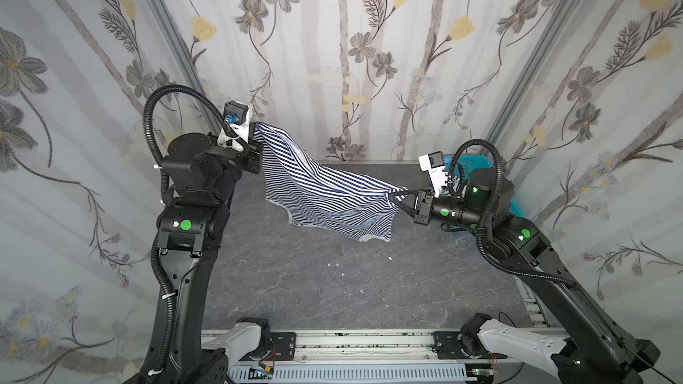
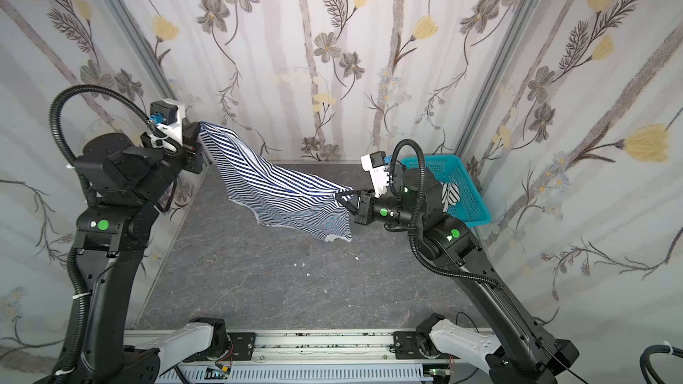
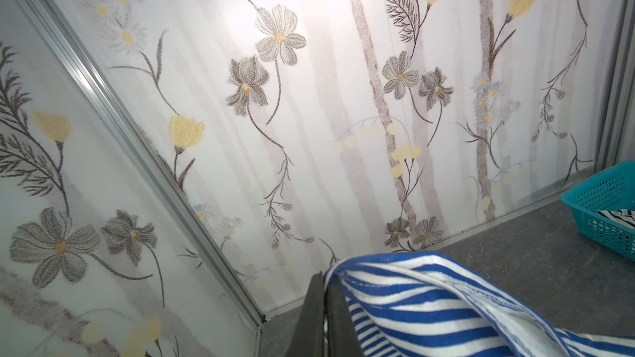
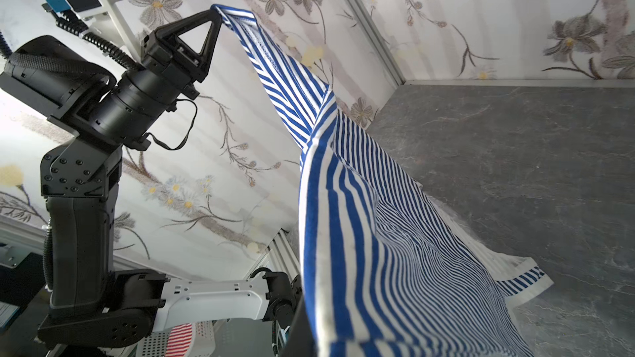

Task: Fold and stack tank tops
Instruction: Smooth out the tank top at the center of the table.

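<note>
Limp, light navy-striped tank top (image 1: 325, 193) sagging between left gripper (image 4: 215, 12) and right gripper (image 1: 401, 194), both jaws clamped on its edges; likely best held at corners

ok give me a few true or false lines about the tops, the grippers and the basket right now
1. The left gripper and the right gripper are both shut on the navy striped top. True.
2. The navy striped top is already folded. False: it hangs unfolded, stretched between the two grippers.
3. The left gripper holds its end higher than the right gripper does. True.
4. The basket is empty. False: a black-striped top lies in it.
</note>
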You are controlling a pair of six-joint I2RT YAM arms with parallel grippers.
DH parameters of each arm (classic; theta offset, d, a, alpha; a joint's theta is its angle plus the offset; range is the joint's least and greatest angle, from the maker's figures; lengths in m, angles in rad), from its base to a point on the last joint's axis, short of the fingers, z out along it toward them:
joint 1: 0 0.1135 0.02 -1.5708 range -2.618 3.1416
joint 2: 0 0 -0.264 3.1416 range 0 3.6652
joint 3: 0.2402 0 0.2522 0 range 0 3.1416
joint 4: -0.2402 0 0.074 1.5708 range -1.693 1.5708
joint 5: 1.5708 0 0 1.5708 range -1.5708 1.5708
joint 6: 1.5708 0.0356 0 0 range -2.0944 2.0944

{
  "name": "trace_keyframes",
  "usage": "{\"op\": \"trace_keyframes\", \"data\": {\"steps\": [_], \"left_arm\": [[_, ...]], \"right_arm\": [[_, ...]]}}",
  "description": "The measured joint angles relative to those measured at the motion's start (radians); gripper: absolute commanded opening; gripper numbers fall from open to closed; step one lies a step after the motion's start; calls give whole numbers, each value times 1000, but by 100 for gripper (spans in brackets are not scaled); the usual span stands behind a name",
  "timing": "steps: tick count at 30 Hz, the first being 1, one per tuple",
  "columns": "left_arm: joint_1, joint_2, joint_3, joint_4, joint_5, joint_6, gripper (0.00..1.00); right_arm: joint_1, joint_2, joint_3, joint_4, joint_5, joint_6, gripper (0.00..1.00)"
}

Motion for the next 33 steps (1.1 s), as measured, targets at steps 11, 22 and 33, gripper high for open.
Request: {"op": "trace_keyframes", "data": {"steps": [11,22,33], "left_arm": [[-2,341,291,11,19,19,0],[-218,931,650,-4,29,61,0],[-262,1085,859,-19,-21,46,0]], "right_arm": [[100,15,-138,107,12,60,0],[104,31,-418,322,-11,205,0],[47,-50,-339,272,54,215,0]]}}
